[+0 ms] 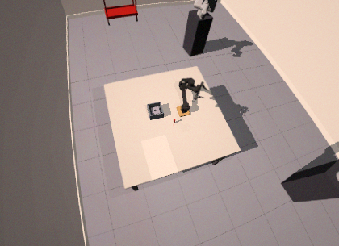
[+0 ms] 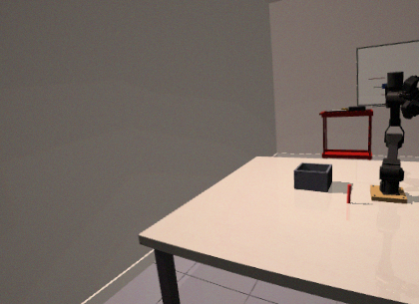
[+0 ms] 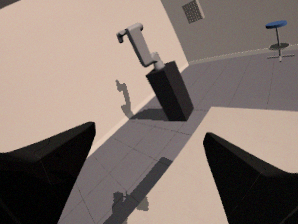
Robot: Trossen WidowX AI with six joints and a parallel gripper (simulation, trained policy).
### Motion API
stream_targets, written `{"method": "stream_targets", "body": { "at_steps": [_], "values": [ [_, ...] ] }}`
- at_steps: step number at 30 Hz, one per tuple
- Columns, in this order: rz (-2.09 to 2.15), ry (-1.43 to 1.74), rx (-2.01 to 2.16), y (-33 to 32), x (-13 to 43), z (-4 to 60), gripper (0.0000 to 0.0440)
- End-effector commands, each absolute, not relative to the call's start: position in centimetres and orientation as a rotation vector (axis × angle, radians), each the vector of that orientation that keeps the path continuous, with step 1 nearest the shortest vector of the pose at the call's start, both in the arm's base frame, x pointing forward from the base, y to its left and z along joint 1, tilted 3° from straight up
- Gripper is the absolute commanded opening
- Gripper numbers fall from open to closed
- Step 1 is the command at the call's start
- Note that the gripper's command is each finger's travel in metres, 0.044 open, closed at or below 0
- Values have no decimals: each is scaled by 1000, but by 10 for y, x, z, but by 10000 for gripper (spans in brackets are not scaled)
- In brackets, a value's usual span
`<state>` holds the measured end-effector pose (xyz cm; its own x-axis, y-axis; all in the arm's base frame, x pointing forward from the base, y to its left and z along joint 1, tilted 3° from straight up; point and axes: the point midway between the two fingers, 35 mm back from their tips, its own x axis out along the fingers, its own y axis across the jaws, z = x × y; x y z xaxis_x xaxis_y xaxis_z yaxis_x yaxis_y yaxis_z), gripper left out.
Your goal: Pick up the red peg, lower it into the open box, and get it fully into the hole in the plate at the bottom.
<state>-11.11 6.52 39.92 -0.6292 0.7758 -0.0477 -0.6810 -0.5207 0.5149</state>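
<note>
The red peg (image 1: 174,121) (image 2: 349,193) stands upright on the table, between the box and the robot's base and nearer the front in the exterior view. The open dark box (image 1: 156,117) (image 2: 311,181) stands to the left of the arm. A light plate (image 1: 153,112) shows at its bottom in the top view; its hole is too small to make out well. My gripper (image 3: 151,133) (image 1: 205,93) is open and empty, raised on the far side of the base from the box. The wrist view shows neither peg nor box.
The arm stands on a yellow base plate (image 1: 182,113) (image 2: 377,194) on the white table (image 1: 133,152) (image 2: 224,223). The table's edge runs below the gripper in the wrist view. A black pedestal (image 1: 195,35) (image 3: 172,95) with another arm stands on the floor beyond. A red cart (image 1: 121,11) stands farther off.
</note>
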Motion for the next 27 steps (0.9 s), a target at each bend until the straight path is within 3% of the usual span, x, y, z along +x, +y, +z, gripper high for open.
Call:
{"method": "stream_targets", "body": {
  "at_steps": [1, 3, 27],
  "values": [
    [2139, 627, 241, 71, -107, 398, 422],
    [2068, 641, 252, 81, -99, 395, 440],
    [1239, 1012, 365, 155, 12, 304, 440]
  ]
}}
